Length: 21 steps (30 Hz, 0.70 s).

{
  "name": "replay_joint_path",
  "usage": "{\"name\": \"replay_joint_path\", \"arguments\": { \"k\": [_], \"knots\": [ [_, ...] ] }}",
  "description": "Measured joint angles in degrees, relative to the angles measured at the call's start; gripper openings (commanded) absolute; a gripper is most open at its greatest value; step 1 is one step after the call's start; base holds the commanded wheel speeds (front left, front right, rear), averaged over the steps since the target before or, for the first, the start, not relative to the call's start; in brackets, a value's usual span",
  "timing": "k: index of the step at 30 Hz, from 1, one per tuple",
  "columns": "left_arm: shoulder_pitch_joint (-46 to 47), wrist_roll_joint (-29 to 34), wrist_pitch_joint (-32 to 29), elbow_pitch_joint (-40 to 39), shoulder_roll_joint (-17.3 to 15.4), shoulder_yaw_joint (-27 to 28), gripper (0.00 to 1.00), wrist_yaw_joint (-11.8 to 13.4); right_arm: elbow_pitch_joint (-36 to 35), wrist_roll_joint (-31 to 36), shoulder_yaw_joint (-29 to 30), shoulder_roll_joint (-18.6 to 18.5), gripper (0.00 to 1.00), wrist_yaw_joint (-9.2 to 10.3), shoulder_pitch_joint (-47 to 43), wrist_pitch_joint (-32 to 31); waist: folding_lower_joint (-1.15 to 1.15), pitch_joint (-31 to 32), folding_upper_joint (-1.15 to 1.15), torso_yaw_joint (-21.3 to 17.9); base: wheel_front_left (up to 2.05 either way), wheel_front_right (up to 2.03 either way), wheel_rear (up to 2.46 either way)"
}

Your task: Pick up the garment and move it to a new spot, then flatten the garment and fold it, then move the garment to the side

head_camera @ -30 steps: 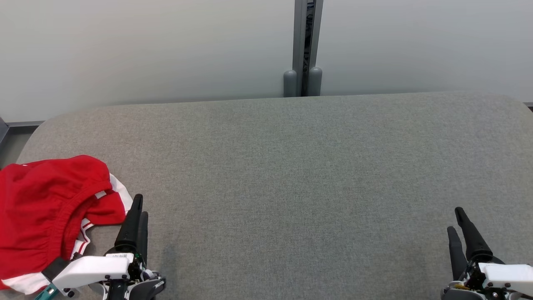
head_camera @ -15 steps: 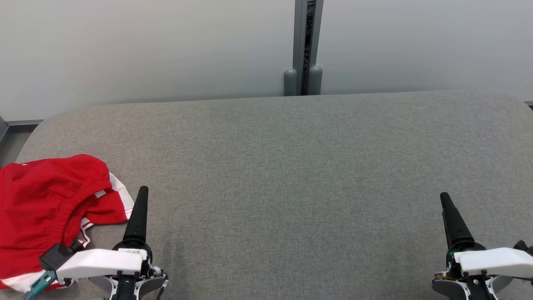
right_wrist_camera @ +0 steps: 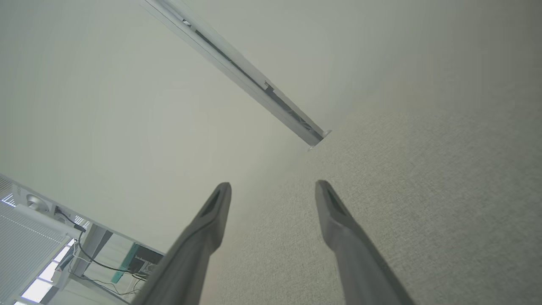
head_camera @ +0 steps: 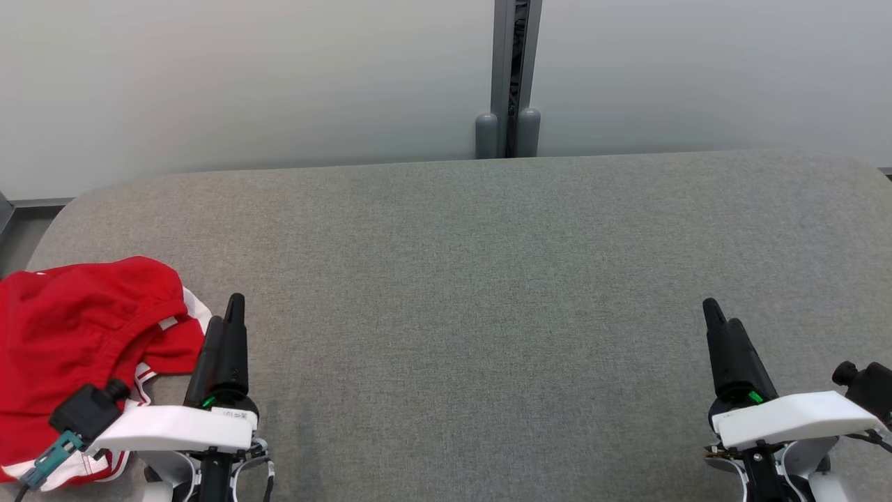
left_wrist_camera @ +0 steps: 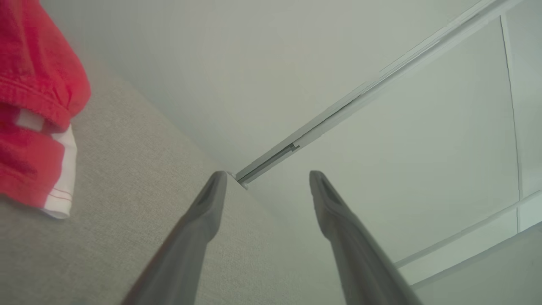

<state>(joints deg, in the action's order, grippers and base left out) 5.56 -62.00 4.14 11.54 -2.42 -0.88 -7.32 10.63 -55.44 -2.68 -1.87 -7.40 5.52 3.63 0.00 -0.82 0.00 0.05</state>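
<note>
Step in hand, by the look of it: the first pick-up, not yet begun. Crumpled red garment with white trim [head_camera: 77, 328] bunched at the near left corner of the grey fabric-covered surface [head_camera: 460, 279], partly off the left edge of the head view. Left end effector [head_camera: 224, 310] just beside its right edge, over bare surface, fingers spread wide in the left wrist view, holding nothing. Right end effector [head_camera: 720, 315] well apart at the near right, likewise spread wide and empty, bare surface ahead of it.

To pick well: swing the left end effector further left to bring the red folds between the fingers rather than beside them, the garment sitting for now at the left margin of the wrist view. Aim for a raised ridge, such as the gathered band or the white-edged hem, rather than a flat layer. Come down to contact with the surface, then close fully against slipping of thin cloth from a loose pinch. Lift high enough to clear trailing cloth before carrying toward the open middle. Keep the right end effector clear until needed for a second corner in the flattening.
</note>
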Motion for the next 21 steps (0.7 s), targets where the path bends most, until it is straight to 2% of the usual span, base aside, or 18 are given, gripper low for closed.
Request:
{"name": "replay_joint_path", "arguments": {
  "k": [5,11,21],
  "knots": [
    [0.0,7.6,1.0,-1.3,0.0,0.0,1.00,0.0,-1.2,4.5,-1.2,-0.1,1.00,0.00,0.1,1.0,0.00,-0.1,0.00,0.0,0.00,0.00,0.00],
    [0.0,15.9,2.0,-2.9,0.0,-0.6,1.00,1.2,-1.3,10.6,-3.3,-0.1,1.00,0.00,0.5,2.1,0.00,-0.1,0.00,0.1,0.00,0.00,0.00],
    [0.0,25.9,3.5,-3.6,-0.1,-2.4,1.00,3.0,-1.2,17.9,-5.2,-0.2,1.00,0.00,1.3,3.7,0.00,0.0,0.00,0.0,0.00,0.00,0.00]
  ]
}}
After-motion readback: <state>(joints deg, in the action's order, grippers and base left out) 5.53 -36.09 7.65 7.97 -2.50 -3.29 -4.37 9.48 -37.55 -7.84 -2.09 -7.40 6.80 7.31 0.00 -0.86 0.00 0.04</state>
